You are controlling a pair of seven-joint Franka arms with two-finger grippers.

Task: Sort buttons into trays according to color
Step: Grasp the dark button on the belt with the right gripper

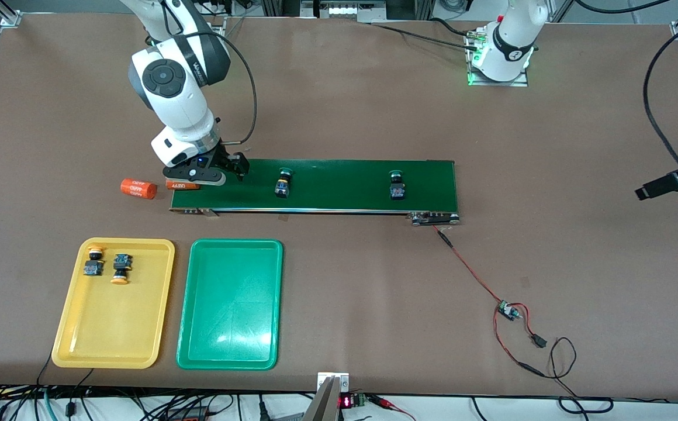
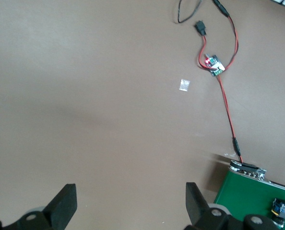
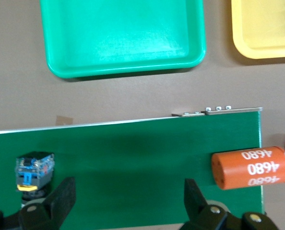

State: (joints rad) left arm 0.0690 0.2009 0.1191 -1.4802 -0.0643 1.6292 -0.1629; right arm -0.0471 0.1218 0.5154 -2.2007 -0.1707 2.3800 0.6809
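- Both jaws stand spread wide with nothing between them. Right gripper hangs over the conveyor belt at the right arm's end; its wrist view shows bare belt between the fingers.
- Left gripper is at the right edge of the front view; its wrist view shows empty brown table between its fingers, the belt's other end at the edge. Left arm is moving.
- Two yellow-capped buttons lie on their sides in the yellow tray, at its end toward the belt, just beside each other. Judged: yellow sorting is done.
- Green tray sits beside the yellow one, nearer the front camera than the belt, holding nothing.
- Green-capped button lies on the belt close to the right gripper; second green-capped button lies on the belt toward the left arm's end, well apart from the first.
- Judged: the right gripper hangs low and open here to take the closer green button next, then carry it to the green tray.
- Orange cylinder marked 4680 rests at the belt's end, just beside the right gripper; another orange cylinder lies on the table close by. Neither belongs in a tray.
- Red and black wires run from the belt's motor end to a small circuit board.
- Cables hang along the table's near edge.
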